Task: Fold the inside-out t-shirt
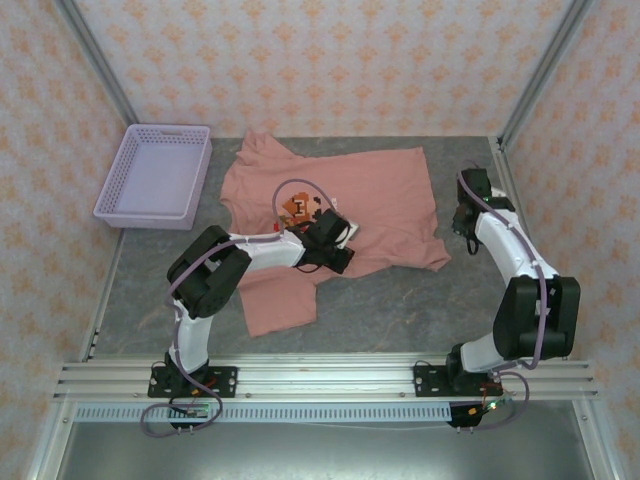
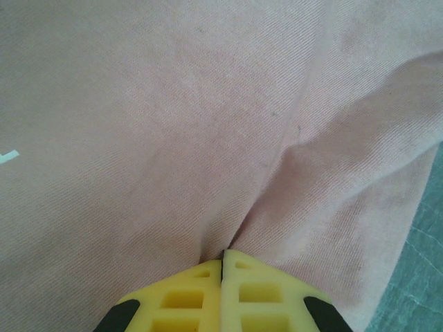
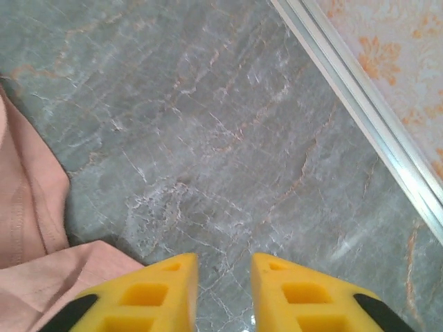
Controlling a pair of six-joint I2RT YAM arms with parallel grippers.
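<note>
Grey table (image 1: 420, 310) | shirt (image 1: 385, 200) spread out | left gripper (image 2: 222, 266) pinched tight on a shirt fold, likely to drag it over | right gripper (image 3: 223, 277) parted, empty, beside shirt edge

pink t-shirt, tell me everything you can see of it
The salmon-pink short-sleeved cloth t-shirt looks soft and finely woven. It lies spread but rumpled on the grey marbled table, one part trailing toward the near edge. A small orange, brown and white blocky print shows left of its middle. The left pincer is shut on a gathered fold, creases fanning out. The open right pincer hangs beside its right edge.
</note>
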